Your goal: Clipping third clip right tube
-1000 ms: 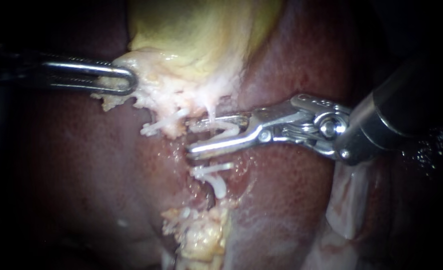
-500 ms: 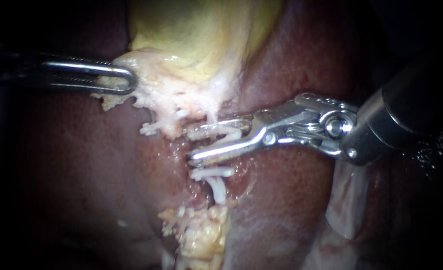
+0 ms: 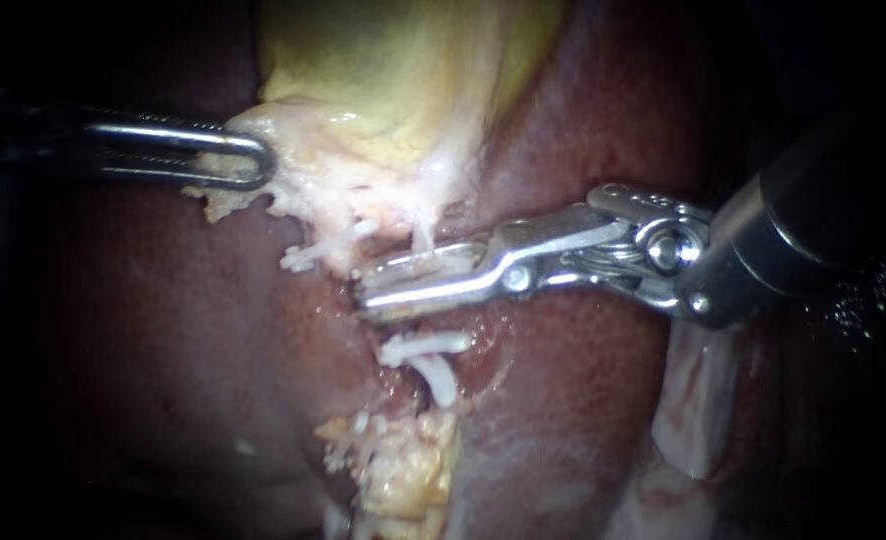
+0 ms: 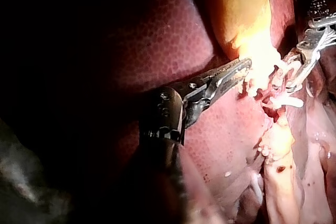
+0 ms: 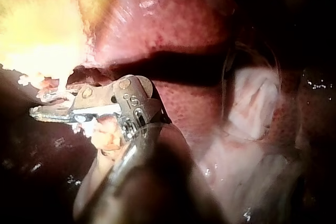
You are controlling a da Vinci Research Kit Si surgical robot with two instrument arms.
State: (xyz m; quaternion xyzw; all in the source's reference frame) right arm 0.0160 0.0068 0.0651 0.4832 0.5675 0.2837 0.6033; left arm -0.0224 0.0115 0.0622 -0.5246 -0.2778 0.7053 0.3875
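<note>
Clamping down with the right instrument (image 3: 368,287), jaws almost together and pressing from both sides on a white clip (image 3: 418,262) set across the tube (image 3: 425,235). Sitting just under the frayed pale tissue (image 3: 333,190) below the yellow gallbladder (image 3: 393,70), with the tube running from that tissue, between the jaws, and down towards a yellowish fatty lump (image 3: 403,470). Not showing clearly whether this is the right tube. Lying close by, an upper clip (image 3: 318,250) just beside the jaw tips on the gallbladder side and a lower clip (image 3: 425,345) just beneath the jaws. Gripping the edge of the pale tissue with the left instrument (image 3: 261,160), reaching in from the left, jaws closed on it and well apart from the right instrument. Spreading all around, dark red liver (image 3: 583,400). Hiding most of the white clip behind the jaws in the right wrist view.
</note>
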